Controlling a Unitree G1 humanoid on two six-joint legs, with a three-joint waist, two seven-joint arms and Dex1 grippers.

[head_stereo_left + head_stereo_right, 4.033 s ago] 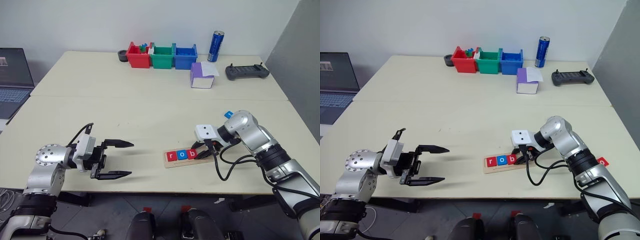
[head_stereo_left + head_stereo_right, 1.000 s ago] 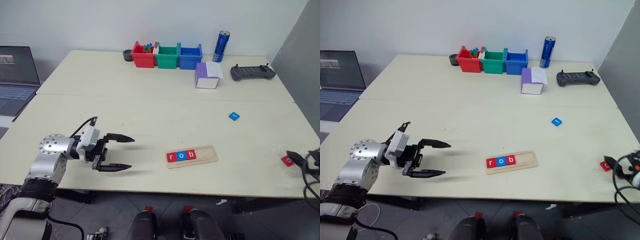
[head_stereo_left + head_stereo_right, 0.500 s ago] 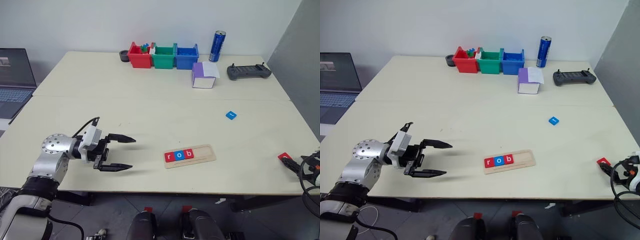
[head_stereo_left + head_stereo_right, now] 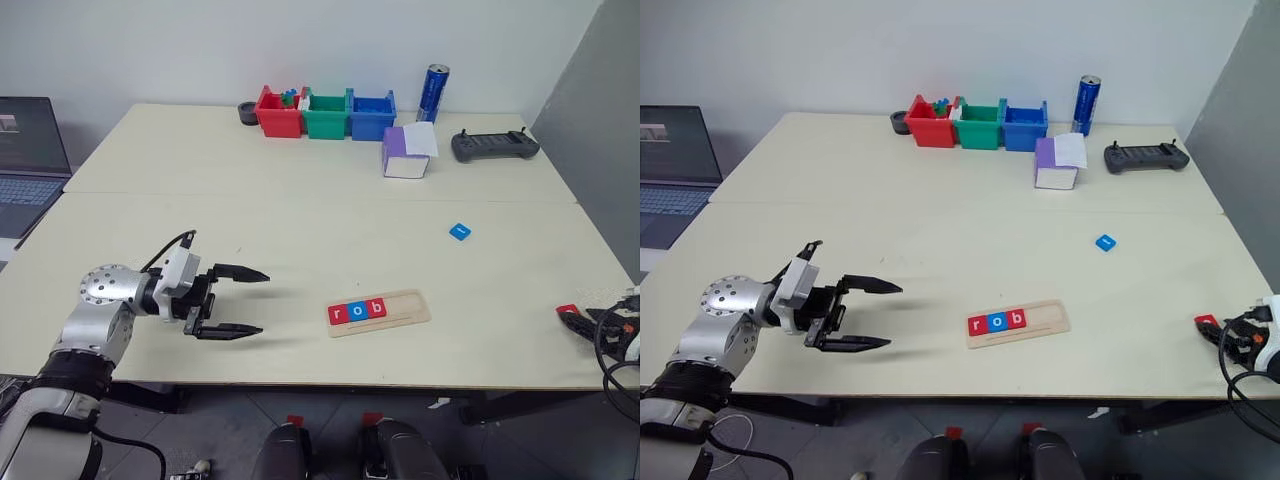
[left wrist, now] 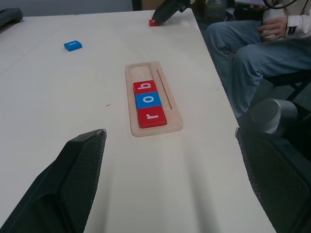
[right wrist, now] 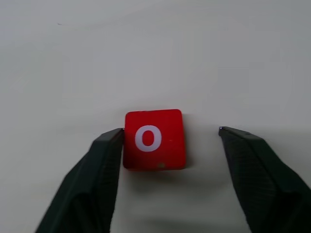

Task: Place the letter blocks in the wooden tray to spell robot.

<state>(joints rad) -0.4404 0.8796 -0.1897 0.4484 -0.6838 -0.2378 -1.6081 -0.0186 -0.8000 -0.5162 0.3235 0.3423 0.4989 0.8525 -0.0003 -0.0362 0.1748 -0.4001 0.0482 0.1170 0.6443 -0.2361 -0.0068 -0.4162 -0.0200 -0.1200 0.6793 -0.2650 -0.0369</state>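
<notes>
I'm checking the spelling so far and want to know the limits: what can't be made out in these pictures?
- Blue block on the table: its letter is too small to read in the eye views, and no clearer in the left wrist view.
- Right gripper: cut off by the picture's edge in the eye views.
- Red bin: its contents are too small to identify.
- Seated person: cut off by the left wrist view's edge.

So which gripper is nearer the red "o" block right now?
Right. The right gripper straddles the red "o" block, one finger at its side, the other apart. The left gripper hovers open across the table, beyond the wooden tray.
</notes>
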